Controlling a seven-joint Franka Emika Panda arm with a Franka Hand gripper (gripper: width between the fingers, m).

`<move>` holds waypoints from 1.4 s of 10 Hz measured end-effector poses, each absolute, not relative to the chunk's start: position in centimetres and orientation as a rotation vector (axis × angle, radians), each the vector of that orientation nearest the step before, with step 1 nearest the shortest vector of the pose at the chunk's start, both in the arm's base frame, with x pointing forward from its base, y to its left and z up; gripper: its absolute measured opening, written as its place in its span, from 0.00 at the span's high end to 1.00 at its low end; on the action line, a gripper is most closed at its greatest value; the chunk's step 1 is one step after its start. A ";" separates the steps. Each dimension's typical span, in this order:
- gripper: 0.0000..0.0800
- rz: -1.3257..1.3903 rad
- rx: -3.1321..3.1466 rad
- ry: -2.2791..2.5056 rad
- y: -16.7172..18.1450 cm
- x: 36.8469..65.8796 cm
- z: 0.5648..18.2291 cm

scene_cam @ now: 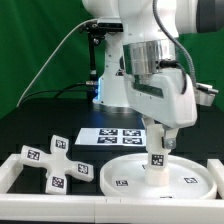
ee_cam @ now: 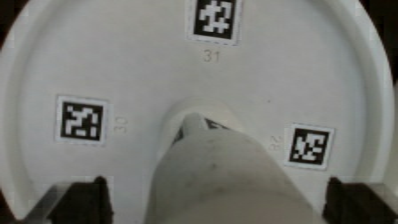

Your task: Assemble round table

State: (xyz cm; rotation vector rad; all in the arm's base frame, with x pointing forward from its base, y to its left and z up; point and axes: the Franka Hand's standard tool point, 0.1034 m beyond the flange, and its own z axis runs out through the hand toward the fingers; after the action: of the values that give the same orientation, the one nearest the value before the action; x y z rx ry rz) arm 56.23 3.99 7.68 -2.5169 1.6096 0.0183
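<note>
The large rimmed round disc (scene_cam: 190,177) lies flat on the table at the exterior view's right and fills the wrist view (ee_cam: 160,80). The short thick cylinder (scene_cam: 157,168) stands upright near the disc's middle. In the wrist view the cylinder (ee_cam: 222,170) runs up between my fingers. My gripper (scene_cam: 157,143) (ee_cam: 222,205) hangs straight above the cylinder and is open. A gap shows on both sides between the cylinder and the dark fingertips (ee_cam: 80,200). The cross-shaped four-armed foot (scene_cam: 50,160) lies at the exterior view's left.
The marker board (scene_cam: 115,137) lies behind the disc. A low white border wall (scene_cam: 50,197) runs along the front and the left. Cables and the arm's base (scene_cam: 105,90) stand at the back.
</note>
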 end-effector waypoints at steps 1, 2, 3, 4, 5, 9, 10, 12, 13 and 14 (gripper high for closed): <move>0.20 0.000 -2.642 1.389 4.2 56.2 7.7; 0.20 -0.012 -2.718 1.235 4.3 56.2 7.7; 0.19 -0.016 -2.737 1.193 4.3 56.2 7.7; 0.19 -0.025 -2.784 1.083 4.2 56.2 7.7; 0.19 -0.033 -2.820 0.989 4.2 56.2 7.7; 0.19 -0.162 -3.081 -0.245 3.4 56.9 7.8; 0.19 -0.163 -3.080 -0.278 3.3 56.9 7.8; 0.19 -0.166 -3.065 -0.465 3.2 56.9 7.7; 0.19 -0.167 -3.061 -0.506 3.2 56.9 7.8; 0.19 -0.170 -3.048 -0.706 4.0 56.7 8.0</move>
State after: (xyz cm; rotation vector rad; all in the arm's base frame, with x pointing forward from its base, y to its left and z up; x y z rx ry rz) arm 56.74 3.98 8.00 -3.0478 -0.7062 -0.1704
